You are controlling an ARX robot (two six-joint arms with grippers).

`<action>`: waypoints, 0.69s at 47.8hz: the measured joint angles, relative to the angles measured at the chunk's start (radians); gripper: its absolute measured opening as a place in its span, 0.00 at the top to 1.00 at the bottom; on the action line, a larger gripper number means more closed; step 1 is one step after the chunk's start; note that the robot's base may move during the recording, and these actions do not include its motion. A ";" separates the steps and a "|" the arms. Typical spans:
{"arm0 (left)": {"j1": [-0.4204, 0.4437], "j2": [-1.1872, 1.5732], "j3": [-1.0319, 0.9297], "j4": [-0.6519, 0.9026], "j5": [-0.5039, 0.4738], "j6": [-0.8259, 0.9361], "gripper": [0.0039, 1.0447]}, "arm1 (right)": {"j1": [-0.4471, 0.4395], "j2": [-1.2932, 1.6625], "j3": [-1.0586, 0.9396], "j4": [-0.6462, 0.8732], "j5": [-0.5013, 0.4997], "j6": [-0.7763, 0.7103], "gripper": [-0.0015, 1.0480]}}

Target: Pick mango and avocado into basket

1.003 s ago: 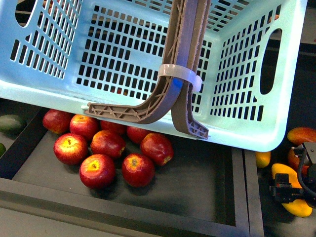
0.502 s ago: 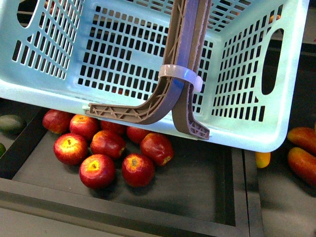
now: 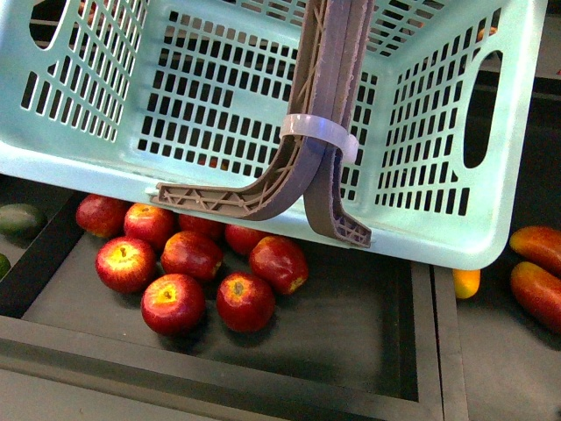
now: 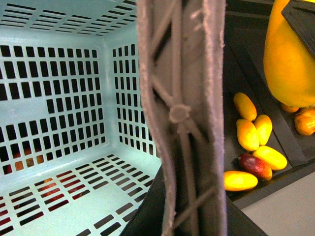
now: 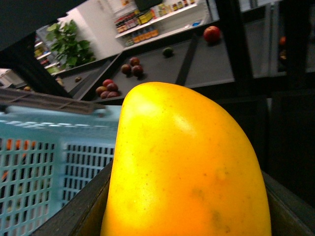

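The yellow mango (image 5: 187, 162) has gone from the right-hand tray, where red-and-yellow mangoes (image 3: 539, 294) lie. The right gripper (image 5: 189, 221) clasps it, raised near the basket (image 3: 438, 158). The left gripper (image 4: 192, 216) is clenched on the basket's brown handles (image 3: 329, 105), holding it tilted over red apples (image 3: 188, 263) in a dark grey tray (image 3: 351, 333). The avocado (image 3: 17, 217) rests in the neighbouring compartment to the left. Behind are a leafy plant (image 5: 69, 46) and a shelf of bottles (image 5: 142, 22).

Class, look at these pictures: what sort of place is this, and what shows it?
Probably a grocery shop's produce section: red apples in dark display trays, a teal shopping basket, stocked shelves of bottles behind.
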 joint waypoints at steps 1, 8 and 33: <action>0.000 0.000 0.000 0.000 0.000 0.000 0.94 | 0.025 -0.011 0.000 -0.005 0.006 -0.005 0.37; 0.000 0.000 0.000 0.000 0.000 0.000 0.94 | 0.140 -0.031 -0.006 -0.016 0.041 -0.015 0.37; 0.000 0.000 0.000 0.000 0.000 0.000 0.94 | 0.310 0.206 0.013 0.117 0.258 -0.012 0.20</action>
